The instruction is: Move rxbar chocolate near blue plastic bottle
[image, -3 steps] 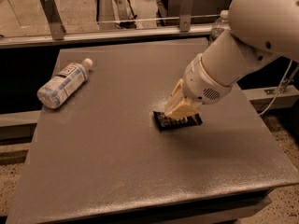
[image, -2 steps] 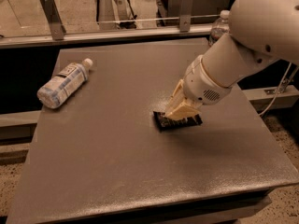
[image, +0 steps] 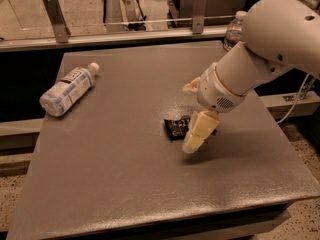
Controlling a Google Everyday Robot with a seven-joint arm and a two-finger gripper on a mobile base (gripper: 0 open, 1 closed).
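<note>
The rxbar chocolate (image: 176,128) is a small black wrapper lying flat near the middle of the grey table (image: 125,184). My gripper (image: 189,117) hangs over the bar's right end with its cream fingers spread. One finger (image: 196,132) covers part of the bar and the other (image: 191,87) is up behind it. The blue plastic bottle (image: 67,89) lies on its side at the table's far left, white cap pointing to the back right, well apart from the bar.
A clear water bottle (image: 233,31) stands at the table's back right corner, partly behind my arm (image: 270,54). A metal rail (image: 125,36) with posts runs along the back edge. A cable (image: 300,96) hangs at the right.
The fingers now stand wider apart, one lower in front of the bar and one behind it. The bar lies in about the same place. The bottle has not moved.
</note>
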